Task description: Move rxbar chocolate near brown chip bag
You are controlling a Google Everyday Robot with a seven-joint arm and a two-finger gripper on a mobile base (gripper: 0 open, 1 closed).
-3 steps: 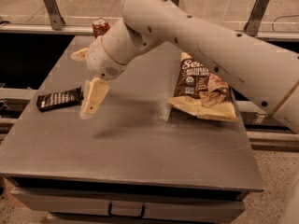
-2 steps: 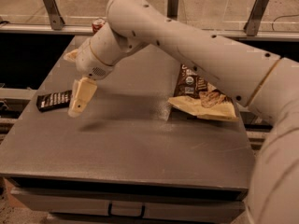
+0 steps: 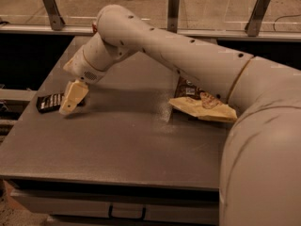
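— Where is the rxbar chocolate (image 3: 48,102)?
— Flat near the table's (image 3: 131,145) left edge, its right end hidden by the gripper (image 3: 72,99); it is not gripped.
— The brown chip bag (image 3: 203,106)?
— Well apart, right, partly behind the arm (image 3: 188,55).

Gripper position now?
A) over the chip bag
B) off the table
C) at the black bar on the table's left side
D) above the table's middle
C: the gripper sits at the chocolate bar, well apart from the chip bag across the table.
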